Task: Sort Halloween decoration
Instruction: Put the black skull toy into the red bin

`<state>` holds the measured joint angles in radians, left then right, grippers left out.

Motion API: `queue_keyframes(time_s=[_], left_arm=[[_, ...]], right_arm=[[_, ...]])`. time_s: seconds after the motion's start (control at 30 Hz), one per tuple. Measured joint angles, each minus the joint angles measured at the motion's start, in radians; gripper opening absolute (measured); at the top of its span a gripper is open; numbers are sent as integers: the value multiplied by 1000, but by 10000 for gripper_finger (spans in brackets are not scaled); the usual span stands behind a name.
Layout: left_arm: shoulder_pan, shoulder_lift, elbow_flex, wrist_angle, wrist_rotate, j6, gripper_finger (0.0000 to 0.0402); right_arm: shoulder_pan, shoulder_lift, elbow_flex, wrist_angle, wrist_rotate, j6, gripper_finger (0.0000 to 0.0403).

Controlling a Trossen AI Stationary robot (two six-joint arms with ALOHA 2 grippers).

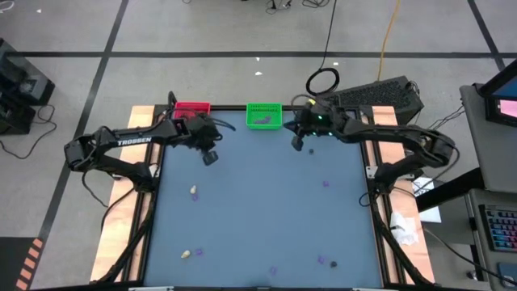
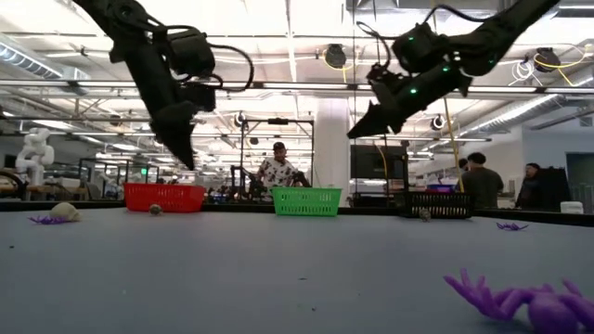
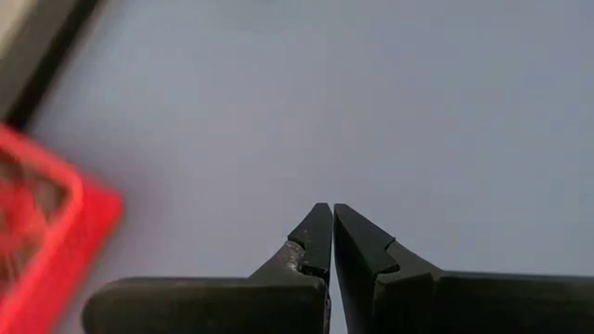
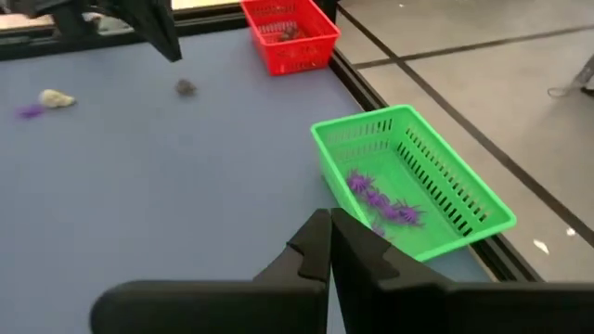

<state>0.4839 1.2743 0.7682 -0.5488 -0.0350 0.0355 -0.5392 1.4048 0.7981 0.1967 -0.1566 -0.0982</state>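
Note:
Small trinkets lie scattered on the blue-grey table (image 1: 266, 218): a cream lump (image 1: 195, 191), another cream lump (image 1: 187, 254) beside a purple bit (image 1: 199, 252), purple bits (image 1: 326, 183) (image 1: 321, 260), and a dark lump (image 1: 312, 149). Several purple bits (image 4: 380, 199) lie in the green bin (image 1: 264, 115). My left gripper (image 1: 212, 156) hangs shut above the table just near of the red bin (image 1: 192, 109), holding nothing. My right gripper (image 1: 299, 144) is shut too, raised just right of the green bin, with nothing between its fingers (image 4: 329, 223).
The red, green and black bins (image 2: 436, 204) stand in a row along the far edge. In the low view a dark lump (image 2: 155, 209) lies before the red bin and a large purple bit (image 2: 520, 301) lies close by. People stand in the room behind.

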Motion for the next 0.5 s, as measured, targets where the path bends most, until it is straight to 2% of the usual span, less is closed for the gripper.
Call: queue_keyframes(time_s=[0.2,0.37,0.5], left_arm=[[0,8,10,-205,-5,-230,28],[0,28,10,-263,-48,-392,87],[16,57,10,-241,-77,-496,139]], right_arm=[[4,-76,-61,9,2,-34,1],[5,-89,-62,9,0,-46,0],[5,-88,-62,9,-1,-56,0]])
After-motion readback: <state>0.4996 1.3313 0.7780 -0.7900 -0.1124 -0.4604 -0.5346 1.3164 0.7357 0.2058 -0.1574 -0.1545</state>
